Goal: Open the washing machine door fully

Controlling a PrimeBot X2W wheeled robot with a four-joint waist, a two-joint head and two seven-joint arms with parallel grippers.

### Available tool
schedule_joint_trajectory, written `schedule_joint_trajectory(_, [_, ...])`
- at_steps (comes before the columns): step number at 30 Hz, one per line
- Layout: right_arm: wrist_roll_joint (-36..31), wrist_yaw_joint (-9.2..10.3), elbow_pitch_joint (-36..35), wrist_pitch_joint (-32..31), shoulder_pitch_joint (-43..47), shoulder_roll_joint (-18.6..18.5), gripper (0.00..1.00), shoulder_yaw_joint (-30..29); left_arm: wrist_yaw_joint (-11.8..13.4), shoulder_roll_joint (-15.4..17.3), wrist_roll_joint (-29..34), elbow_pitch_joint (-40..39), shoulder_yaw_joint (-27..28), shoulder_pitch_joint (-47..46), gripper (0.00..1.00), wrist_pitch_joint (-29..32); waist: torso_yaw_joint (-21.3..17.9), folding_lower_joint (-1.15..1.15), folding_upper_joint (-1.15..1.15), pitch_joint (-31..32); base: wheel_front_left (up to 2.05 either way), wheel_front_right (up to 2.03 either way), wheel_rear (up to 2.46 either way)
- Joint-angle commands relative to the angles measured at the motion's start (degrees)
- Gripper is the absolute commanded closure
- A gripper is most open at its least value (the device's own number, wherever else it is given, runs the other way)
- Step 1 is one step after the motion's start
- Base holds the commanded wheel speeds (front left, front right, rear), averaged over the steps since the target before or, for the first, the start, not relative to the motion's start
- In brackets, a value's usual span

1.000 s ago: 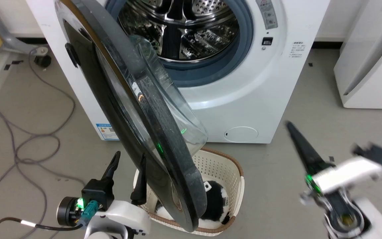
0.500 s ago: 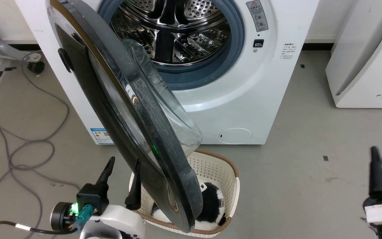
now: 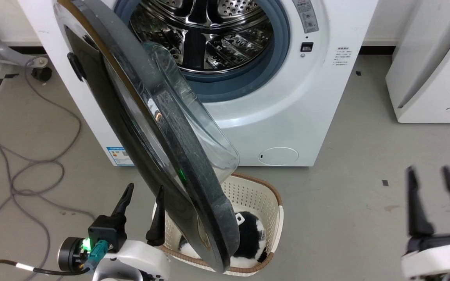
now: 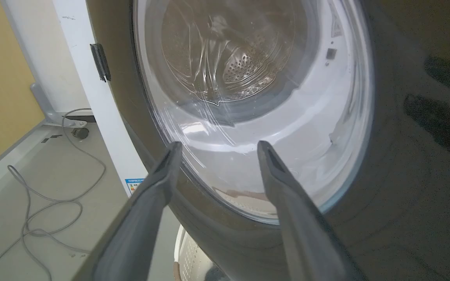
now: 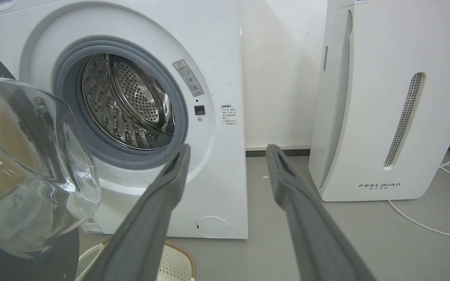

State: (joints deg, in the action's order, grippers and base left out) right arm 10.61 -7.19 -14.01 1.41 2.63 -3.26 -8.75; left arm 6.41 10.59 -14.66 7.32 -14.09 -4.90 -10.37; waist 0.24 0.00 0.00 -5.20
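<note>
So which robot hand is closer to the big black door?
Left. The left gripper, open, points at the outer face of the washing machine door, close by. The right gripper, open, is far off on its inner side, over the floor.

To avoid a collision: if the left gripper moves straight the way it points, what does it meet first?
Most likely the washing machine door, its outer face just ahead of the left gripper; gap unclear.

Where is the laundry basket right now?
Head view, lower centre: the basket sits on the floor before the washing machine, under the open door, right of the left gripper.
</note>
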Motion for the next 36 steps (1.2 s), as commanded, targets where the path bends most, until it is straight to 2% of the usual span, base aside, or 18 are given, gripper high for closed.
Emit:
schedule_joint_trajectory(1, [-0.7,-0.30,-0.3,-0.8,1.7,0.3,0.00,1.4,0.3,0.4,-0.3,-0.2,-0.1,0.1,0.00,0.0,0.1,0.00,0.00,-0.1,0.00,0.00,0.00])
schedule_joint_trajectory(8, [-2.8,-0.30,2.9,-1.5,3.6,0.4,0.00,4.6,0.3,0.4,-0.6,0.1,-0.5,-0.2,0.00,-0.1,0.4,0.00,0.00,-0.2,0.00,0.00,0.00])
schedule_joint_trajectory(17, [-2.1,-0.30,5.4,-0.4,3.2,0.4,0.00,4.9,0.5,0.7,-0.9,0.4,-0.6,-0.4,0.00,-0.4,0.5,0.00,0.00,-0.5,0.00,0.00,0.00])
schedule_joint_trajectory(18, [-2.0,-0.30,5.4,-0.4,3.1,0.4,0.00,5.0,0.5,0.7,-0.9,0.4,-0.7,-0.4,0.53,-0.4,0.5,0.00,0.00,-0.5,0.00,0.00,0.00])
schedule_joint_trajectory(19, [-2.1,-0.30,5.4,-0.3,3.1,0.4,0.00,5.0,0.6,0.7,-1.0,0.4,-0.7,-0.4,1.00,-0.5,0.5,0.00,0.00,-0.5,0.00,0.00,0.00])
schedule_joint_trajectory(29, [-2.1,-0.30,5.3,-0.3,3.0,0.4,0.00,5.2,0.2,1.0,-1.5,-0.2,-1.1,-0.7,1.00,-0.6,0.9,0.00,0.00,-0.8,0.00,0.00,0.00])
schedule_joint_trajectory(36, [-2.1,-0.30,5.3,-0.5,3.1,0.4,0.00,5.4,0.7,1.6,-1.3,-5.5,0.6,-1.3,1.00,-3.3,1.1,0.00,0.00,-0.6,0.00,0.00,0.00])
